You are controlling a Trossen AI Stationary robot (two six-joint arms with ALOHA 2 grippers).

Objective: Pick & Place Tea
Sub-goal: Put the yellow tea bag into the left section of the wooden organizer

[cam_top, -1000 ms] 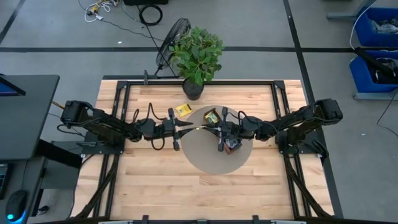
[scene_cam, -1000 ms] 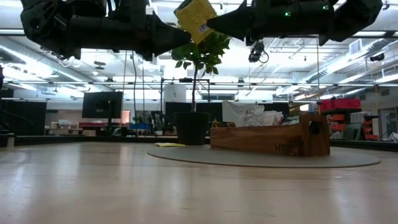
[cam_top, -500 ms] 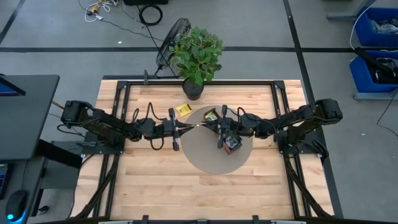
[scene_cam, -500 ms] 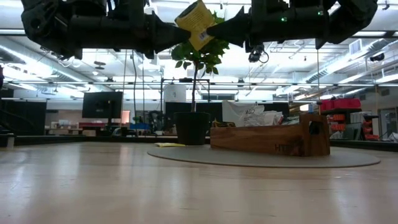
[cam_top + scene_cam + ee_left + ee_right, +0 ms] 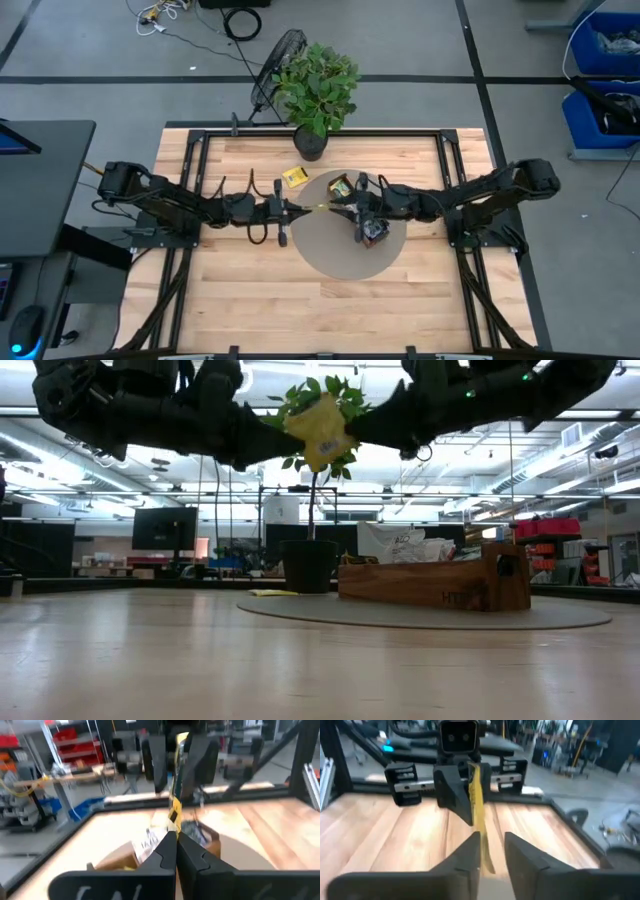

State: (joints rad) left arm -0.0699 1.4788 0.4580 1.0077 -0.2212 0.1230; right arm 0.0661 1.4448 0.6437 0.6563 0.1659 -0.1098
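Observation:
A yellow tea packet [image 5: 320,206] [image 5: 318,430] hangs in the air between my two grippers, high above the left rim of the grey round mat [image 5: 325,255]. My left gripper [image 5: 303,208] [image 5: 175,837] comes from the table's left and is shut on it. My right gripper [image 5: 335,205] [image 5: 492,850] comes from the right, open, with its fingers on either side of the packet's other edge [image 5: 479,827]. A second yellow packet [image 5: 293,177] lies flat on the wood, and a third [image 5: 341,186] lies in the wooden box. My left gripper pinches the yellow packet between its two fingers at the packet's left edge [image 5: 173,817], with the fingers level and coming from the table's left. The packet is lifted clear and stands on edge. My right gripper: the packet runs close along one finger [image 5: 470,852]; whether it touches I cannot tell.
The long wooden box [image 5: 372,228] [image 5: 435,582] lies on the mat below my right arm, with packets showing in it. A potted plant [image 5: 318,85] stands at the table's far edge. Bare wood lies toward the near edge.
My right gripper has opened, so that its fingers now stand around the packet. In the low view the packet has come lower and turned, and both arms have tipped down toward it.

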